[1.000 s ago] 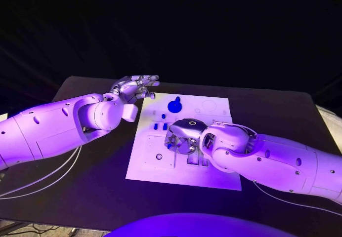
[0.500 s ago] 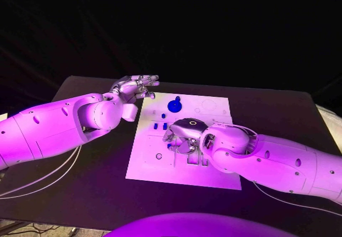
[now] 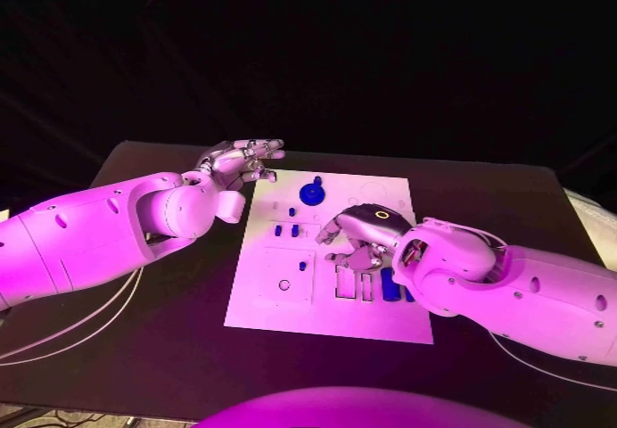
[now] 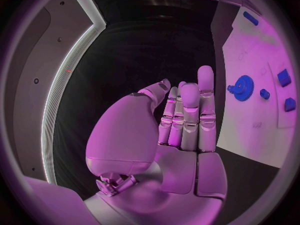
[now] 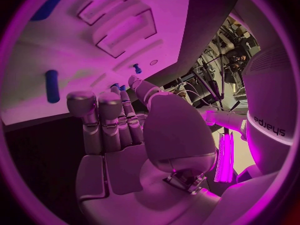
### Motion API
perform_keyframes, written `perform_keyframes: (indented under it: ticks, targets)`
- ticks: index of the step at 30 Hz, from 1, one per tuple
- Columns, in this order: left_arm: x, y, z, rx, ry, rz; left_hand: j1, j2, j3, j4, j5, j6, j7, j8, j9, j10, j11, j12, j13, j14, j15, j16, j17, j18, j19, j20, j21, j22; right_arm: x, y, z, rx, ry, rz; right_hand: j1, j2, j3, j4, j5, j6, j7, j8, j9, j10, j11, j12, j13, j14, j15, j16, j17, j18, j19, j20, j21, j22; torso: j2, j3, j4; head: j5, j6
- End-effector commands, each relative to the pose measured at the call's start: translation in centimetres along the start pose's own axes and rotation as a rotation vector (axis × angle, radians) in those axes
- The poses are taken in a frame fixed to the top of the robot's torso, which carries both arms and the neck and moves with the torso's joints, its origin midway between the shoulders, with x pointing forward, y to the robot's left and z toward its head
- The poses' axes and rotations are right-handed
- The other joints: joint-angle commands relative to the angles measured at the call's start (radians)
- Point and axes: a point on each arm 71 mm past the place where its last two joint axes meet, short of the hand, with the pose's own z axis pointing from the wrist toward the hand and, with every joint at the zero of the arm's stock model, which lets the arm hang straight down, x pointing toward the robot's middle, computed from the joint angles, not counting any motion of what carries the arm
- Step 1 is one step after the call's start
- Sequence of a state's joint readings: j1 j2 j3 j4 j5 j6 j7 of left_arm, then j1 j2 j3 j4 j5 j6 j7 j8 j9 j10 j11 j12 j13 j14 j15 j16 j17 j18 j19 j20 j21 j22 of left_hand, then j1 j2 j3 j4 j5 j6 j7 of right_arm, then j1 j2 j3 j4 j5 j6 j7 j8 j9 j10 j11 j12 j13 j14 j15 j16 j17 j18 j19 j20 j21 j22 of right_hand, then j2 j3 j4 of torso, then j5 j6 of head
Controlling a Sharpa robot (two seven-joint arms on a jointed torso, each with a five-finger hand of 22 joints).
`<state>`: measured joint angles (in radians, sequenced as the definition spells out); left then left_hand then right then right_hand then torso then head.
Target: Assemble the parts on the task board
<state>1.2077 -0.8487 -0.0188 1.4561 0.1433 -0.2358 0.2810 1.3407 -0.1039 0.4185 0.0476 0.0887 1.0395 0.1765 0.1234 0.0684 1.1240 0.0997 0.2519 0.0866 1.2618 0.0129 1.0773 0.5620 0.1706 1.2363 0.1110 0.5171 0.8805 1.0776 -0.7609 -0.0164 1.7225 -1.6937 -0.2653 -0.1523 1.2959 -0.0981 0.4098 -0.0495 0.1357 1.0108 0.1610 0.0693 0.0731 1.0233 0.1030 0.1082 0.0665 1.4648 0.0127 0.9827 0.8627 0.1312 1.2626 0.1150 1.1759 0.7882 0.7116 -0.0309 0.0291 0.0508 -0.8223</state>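
The right hand point(image 3: 357, 239) had lifted and shifted right, uncovering a blue bar point(image 3: 389, 283) on the task board point(image 3: 283, 303). Its fingers were loosely apart, empty. The left hand point(image 3: 242, 160) hovered spread, holding nothing.

1. "sharpa", seen upside down, on the robot's white arm point(image 5: 269, 127) in the right wrist view.
2. No readable text on the task board point(image 3: 328, 312) or the hands.

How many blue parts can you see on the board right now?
7: gear at the far edge; small peg below it; two blocks side by side; small peg on the lower-left square; two bars beside the right hand, which may hide others.
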Motion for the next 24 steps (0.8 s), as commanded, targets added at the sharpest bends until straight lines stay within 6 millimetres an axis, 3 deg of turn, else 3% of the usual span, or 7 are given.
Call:
perform_keyframes:
  ticks: [1,4,9,11,19,24]
  targets:
    - [0.2,0.0,0.0,0.002,0.023,-0.004,0.009,0.001,0.001,-0.005,0.0,-0.008,-0.002,0.004,-0.001,-0.006,-0.002,0.003,0.0,-0.007,0.0,-0.002,-0.001,0.011,-0.005,0.001,-0.004,-0.001,-1.3,-1.2,-0.9,0.048,0.017,-0.025,0.002,-0.02,-0.021,-0.005,0.021,-0.004,-0.007,-0.003,-0.001,-0.002,-0.002,0.005,-0.001,-0.004,-0.004,-0.005,-0.005,0.012,-0.003,-0.005,-0.006,-0.003,0.0,-0.0003,-0.0001,-0.013,0.006]
    - [0.2,0.0,0.0,0.002,0.024,-0.004,0.009,0.001,0.001,-0.005,0.0,-0.008,-0.002,0.004,-0.001,-0.006,-0.002,0.003,0.0,-0.007,0.0,-0.002,-0.001,0.011,-0.005,0.001,-0.004,-0.001,-2.2,-2.7,-1.7,0.096,0.057,-0.062,-0.01,-0.042,-0.06,-0.002,0.054,-0.023,-0.02,-0.007,-0.004,-0.03,-0.003,-0.001,-0.003,-0.004,-0.007,-0.007,-0.01,0.012,-0.005,-0.006,-0.011,-0.009,0.0,-0.0022,-0.0006,-0.022,0.015]
    - [0.3,0.1,0.0,0.003,0.025,-0.004,0.009,0.001,0.001,-0.005,0.0,-0.008,-0.002,0.004,-0.001,-0.006,-0.002,0.003,0.0,-0.007,0.0,-0.002,-0.001,0.011,-0.005,0.001,-0.004,-0.001,-3.0,-4.9,-2.4,0.159,0.082,-0.107,-0.003,-0.045,-0.087,-0.004,0.062,-0.03,-0.029,-0.006,-0.004,-0.052,-0.004,-0.004,-0.003,-0.004,-0.01,-0.011,-0.014,0.012,-0.004,-0.007,-0.013,-0.012,0.0,0.0003,-0.0043,-0.025,0.022]
    - [0.3,0.2,0.0,0.002,0.027,-0.005,0.01,0.002,0.001,-0.006,0.0,-0.008,-0.002,0.004,-0.001,-0.007,-0.002,0.004,0.0,-0.008,0.0,-0.003,-0.001,0.011,-0.006,0.001,-0.005,-0.002,-3.1,-5.5,-2.5,0.176,0.089,-0.126,0.005,-0.044,-0.096,-0.008,0.062,-0.03,-0.031,-0.006,-0.004,-0.062,-0.005,-0.006,-0.003,-0.004,-0.013,-0.011,-0.015,0.012,-0.004,-0.009,-0.014,-0.014,0.0,-0.0001,-0.003,-0.026,0.022]
    - [0.3,0.5,0.0,-0.003,0.026,-0.007,0.01,0.002,0.001,-0.006,0.0,-0.009,-0.002,0.004,-0.001,-0.008,-0.002,0.004,0.0,-0.009,0.0,-0.003,-0.002,0.011,-0.006,0.001,-0.006,-0.002,-2.8,-6.3,-2.5,0.192,0.115,-0.152,0.027,-0.032,-0.11,-0.016,0.058,-0.024,-0.037,-0.003,-0.002,-0.066,-0.009,0.002,-0.001,-0.002,-0.02,-0.012,-0.018,0.013,-0.004,-0.016,-0.017,-0.018,0.001,-0.0007,-0.0009,-0.026,0.023]
    - [0.2,0.5,0.0,-0.005,0.026,-0.007,0.01,0.002,0.001,-0.006,0.0,-0.009,-0.002,0.004,-0.001,-0.008,-0.002,0.004,0.0,-0.009,0.0,-0.003,-0.002,0.011,-0.006,0.001,-0.006,-0.002,-2.3,-6.0,-2.0,0.177,0.12,-0.153,0.037,-0.008,-0.114,-0.016,0.057,-0.006,-0.031,-0.001,0.0,-0.028,-0.015,0.03,0.002,-0.001,-0.019,-0.013,-0.02,0.011,0.001,-0.016,-0.015,-0.013,0.0,-0.0013,-0.0025,-0.022,0.02]
